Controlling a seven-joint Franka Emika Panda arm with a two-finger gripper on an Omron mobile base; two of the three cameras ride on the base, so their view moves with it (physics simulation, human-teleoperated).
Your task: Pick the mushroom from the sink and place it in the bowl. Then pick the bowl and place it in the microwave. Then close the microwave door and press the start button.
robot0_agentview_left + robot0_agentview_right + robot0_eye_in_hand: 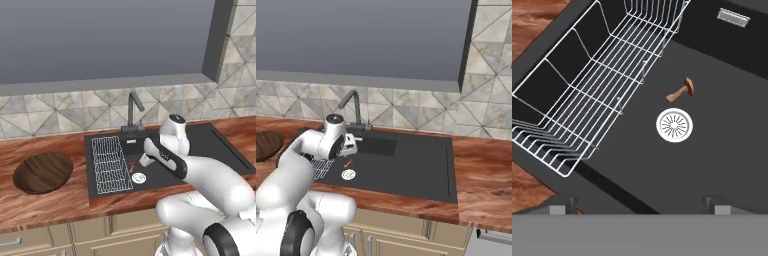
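The white arm bends forward over the matte black rectangular sink, hand tilted down into the basin. The two-finger gripper hangs spread wide, empty, above the basin floor. Beyond it lies the round white drain strainer, then the small reddish-brown mushroom just past it, beside the white wire rack. Left of the sink, the shallow dark wooden bowl sits on the reddish wood counter.
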